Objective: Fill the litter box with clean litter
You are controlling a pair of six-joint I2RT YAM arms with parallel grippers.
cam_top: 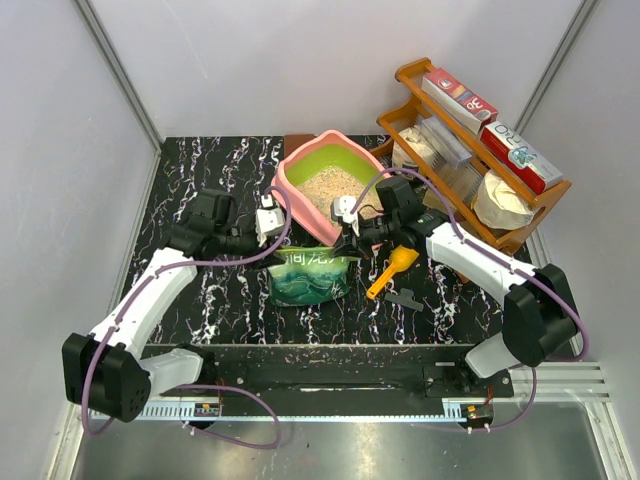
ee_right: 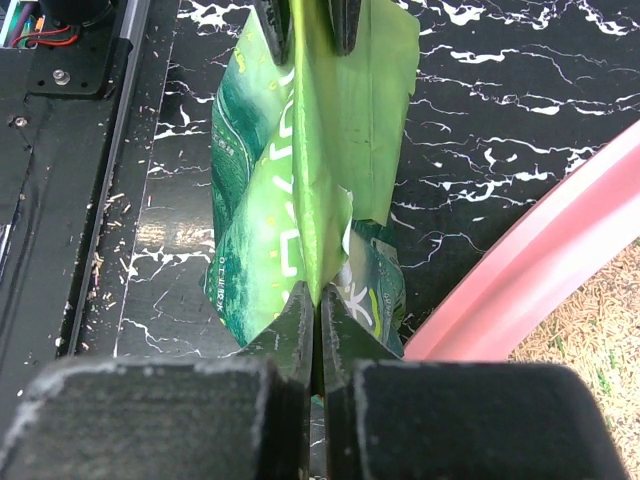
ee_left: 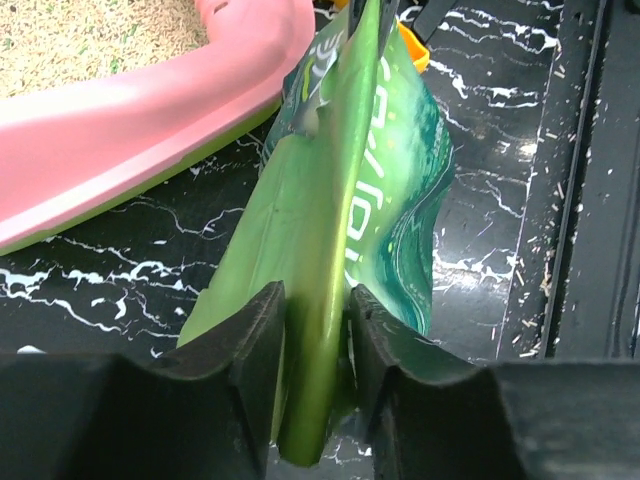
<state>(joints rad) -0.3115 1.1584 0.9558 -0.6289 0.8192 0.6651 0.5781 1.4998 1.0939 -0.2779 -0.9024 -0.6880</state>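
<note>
- Right fingers (ee_right: 292, 335) are pinched together on the green litter bag (ee_left: 340, 200); the left fingers (ee_left: 255, 340) straddle its edge, but I cannot tell whether they grip it.
- The litter box (ee_left: 130, 130), holding clean litter (ee_left: 80, 40), sits just beyond the fingers, so secure both edges before tipping.

Illegible white characters on green bag (cam_top: 310, 275)
</note>
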